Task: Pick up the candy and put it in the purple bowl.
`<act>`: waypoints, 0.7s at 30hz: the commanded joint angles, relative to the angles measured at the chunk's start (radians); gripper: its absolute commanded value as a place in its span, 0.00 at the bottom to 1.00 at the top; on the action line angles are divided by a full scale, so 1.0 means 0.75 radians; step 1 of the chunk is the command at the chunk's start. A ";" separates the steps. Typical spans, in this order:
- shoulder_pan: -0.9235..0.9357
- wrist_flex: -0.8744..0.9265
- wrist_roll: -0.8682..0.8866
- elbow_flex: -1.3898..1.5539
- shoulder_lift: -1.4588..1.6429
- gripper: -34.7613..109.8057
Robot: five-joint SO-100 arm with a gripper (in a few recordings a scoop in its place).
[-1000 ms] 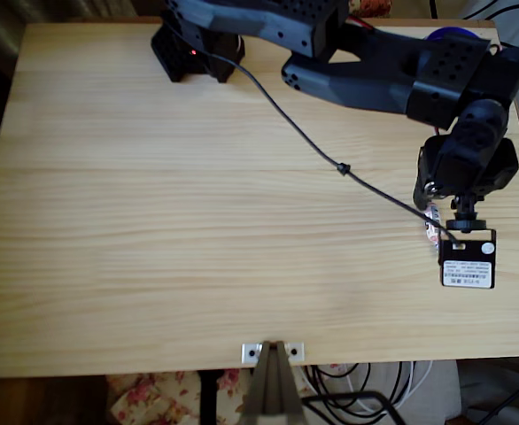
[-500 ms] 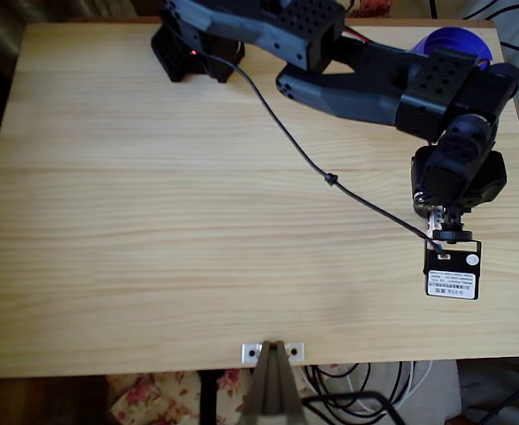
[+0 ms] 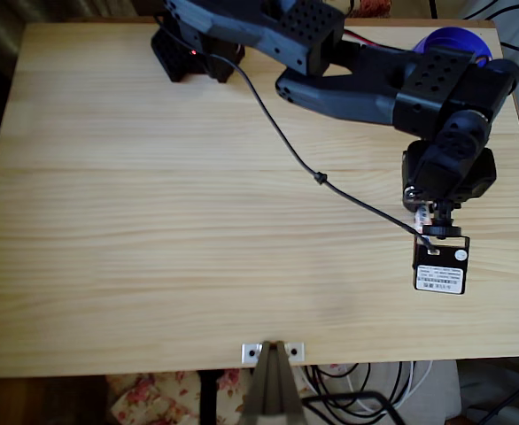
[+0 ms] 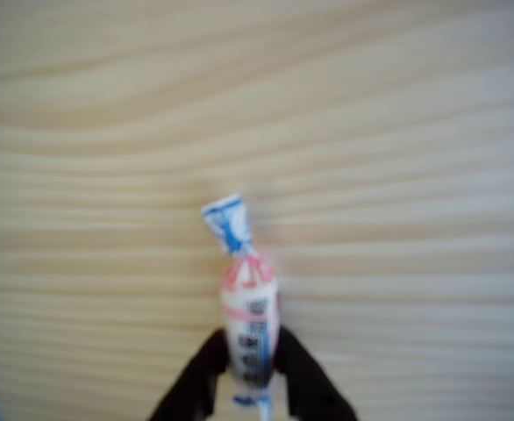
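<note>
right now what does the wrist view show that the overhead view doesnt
Wrist view alone: the candy's white wrapper with red and blue print and a twisted blue end, pinched between the black fingers of the gripper.

Overhead view alone: the purple bowl at the table's far right corner behind the arm, and the black cable.

Both: the pale wooden table.

The worktop lies bare to the left and near side of my tool, so I could pass there. At the far right my own arm overhangs the purple bowl (partly hidden).
</note>
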 commanded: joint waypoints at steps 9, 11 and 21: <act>-0.027 0.172 -0.151 0.243 0.718 0.24; -0.025 0.172 -0.178 0.350 0.834 0.24; -0.125 0.172 -0.380 1.227 1.706 0.24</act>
